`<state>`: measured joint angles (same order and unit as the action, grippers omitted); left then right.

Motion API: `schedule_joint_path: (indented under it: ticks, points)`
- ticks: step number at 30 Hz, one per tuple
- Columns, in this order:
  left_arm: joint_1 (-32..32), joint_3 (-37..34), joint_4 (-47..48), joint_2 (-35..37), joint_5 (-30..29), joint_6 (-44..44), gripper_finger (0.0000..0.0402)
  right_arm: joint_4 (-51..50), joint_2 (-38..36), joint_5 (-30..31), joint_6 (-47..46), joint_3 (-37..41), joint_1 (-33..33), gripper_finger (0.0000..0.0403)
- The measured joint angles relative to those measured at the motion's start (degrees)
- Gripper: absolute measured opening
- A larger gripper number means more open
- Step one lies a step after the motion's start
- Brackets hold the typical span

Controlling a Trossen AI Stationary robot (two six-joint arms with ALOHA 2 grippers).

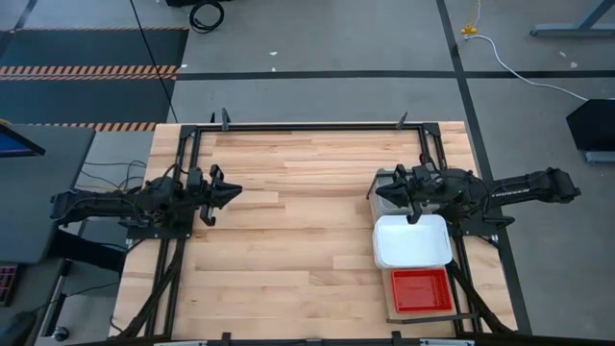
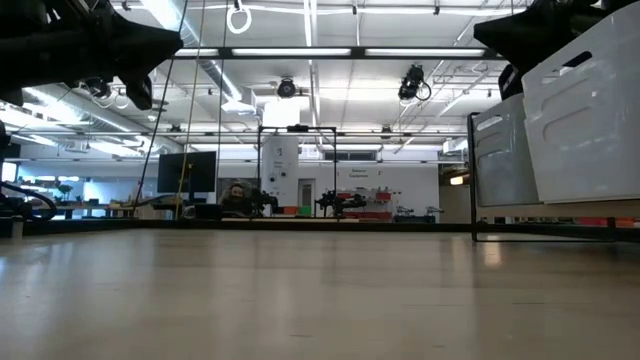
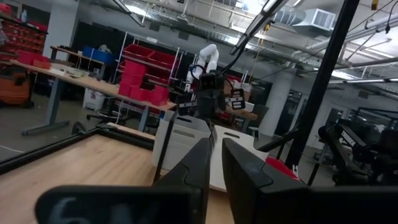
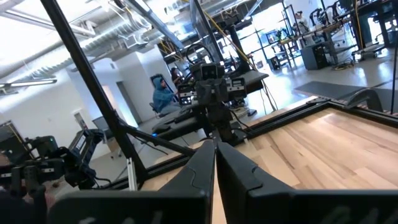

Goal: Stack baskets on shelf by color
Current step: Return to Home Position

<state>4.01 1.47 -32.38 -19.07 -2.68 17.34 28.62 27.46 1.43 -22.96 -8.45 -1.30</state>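
Observation:
Three baskets stand in a row on the pale shelf (image 1: 392, 300) at the table's right side. A red one (image 1: 421, 288) is nearest, a white one (image 1: 411, 240) sits in the middle, and a grey one (image 1: 386, 183) is half hidden under my right arm. My right gripper (image 1: 375, 192) hovers above the grey basket, pointing toward the table's left, its fingers together and empty. My left gripper (image 1: 233, 192) hangs over the table's left part and points right. Only a narrow gap shows between its fingers (image 3: 216, 155), with nothing in it.
A black metal frame (image 1: 307, 126) runs around the table's edges, with uprights beside both arms. The wide wooden tabletop (image 1: 307, 231) lies bare between the two grippers. In the low view the white basket (image 2: 585, 120) and the grey basket (image 2: 500, 150) rise at the right.

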Motion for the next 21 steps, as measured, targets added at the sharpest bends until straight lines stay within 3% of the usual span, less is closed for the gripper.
schedule_joint_path:
  ticks: [21]
  points:
    - [0.0,0.0,0.0,0.0,0.0,0.0,0.0046,0.0,0.0,0.0,0.0,0.0,0.0,0.0023]
